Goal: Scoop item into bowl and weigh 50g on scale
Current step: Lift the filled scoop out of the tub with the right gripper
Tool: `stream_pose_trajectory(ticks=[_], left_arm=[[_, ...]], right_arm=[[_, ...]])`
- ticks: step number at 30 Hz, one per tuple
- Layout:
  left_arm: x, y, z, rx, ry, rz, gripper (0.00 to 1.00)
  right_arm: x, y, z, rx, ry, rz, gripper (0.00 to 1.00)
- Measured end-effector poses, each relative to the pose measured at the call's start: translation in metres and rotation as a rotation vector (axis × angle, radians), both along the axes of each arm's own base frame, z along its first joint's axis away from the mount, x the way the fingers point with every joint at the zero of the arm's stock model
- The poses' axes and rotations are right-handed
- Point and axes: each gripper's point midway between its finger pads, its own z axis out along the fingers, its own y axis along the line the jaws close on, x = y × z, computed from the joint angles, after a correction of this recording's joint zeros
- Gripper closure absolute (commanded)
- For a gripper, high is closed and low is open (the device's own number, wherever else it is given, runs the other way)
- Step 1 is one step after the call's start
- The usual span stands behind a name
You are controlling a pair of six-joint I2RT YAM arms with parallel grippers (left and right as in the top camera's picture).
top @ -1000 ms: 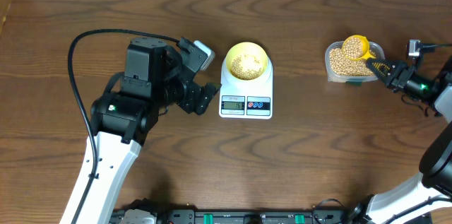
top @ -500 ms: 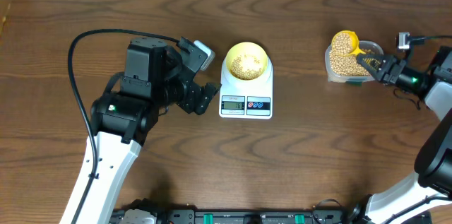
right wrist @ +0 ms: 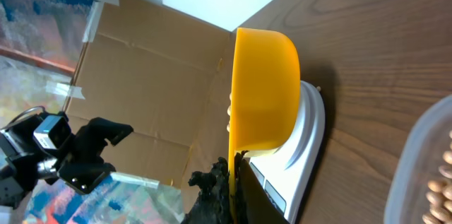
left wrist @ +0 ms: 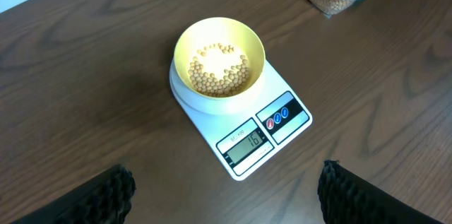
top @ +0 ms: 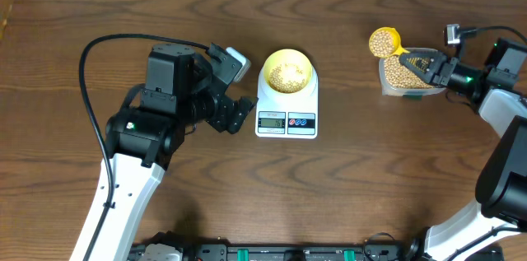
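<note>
At the middle of the desk (top: 370, 170), the bowl (top: 287, 52) sits on the scale (top: 286, 123) with some beans (top: 286, 76) — not yet enough, I judge. The right tool (top: 428, 65) grips the full scoop (top: 383, 43) level, so nothing spills; the left tool (top: 240, 88) stands open.

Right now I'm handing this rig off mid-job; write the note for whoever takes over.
Left claw: open, empty, left of the scale.
Right claw: shut on the handle of the yellow scoop, which is full of beans and held in the air at the scale-side edge of the clear tub.
Bowl sits on the scale with a shallow layer of beans; the display appears to read 16.
Done: some beans are in the bowl.
Left: carry this scoop to the bowl, tip in gradually, stop at 50.
</note>
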Motion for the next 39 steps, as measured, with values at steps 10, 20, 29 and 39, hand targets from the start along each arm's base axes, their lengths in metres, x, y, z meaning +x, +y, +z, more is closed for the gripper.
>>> stream_pose_trajectory(ticks=[10,20,29,39], left_arm=[[0.000,0.000,0.000,0.000,0.000,0.000,0.15],[0.000,0.000,0.000,0.000,0.000,0.000,0.15],[0.000,0.000,0.000,0.000,0.000,0.000,0.15],[0.000,0.000,0.000,0.000,0.000,0.000,0.15]], right_arm=[[0.005,0.017,0.003,-0.004,0.011,0.025,0.99],[0.010,0.043,0.007,-0.021,-0.010,0.067,0.99],[0.013,0.068,0.013,-0.025,-0.020,0.106,0.99],[0.012,0.088,0.012,-0.031,-0.001,0.128,0.99]])
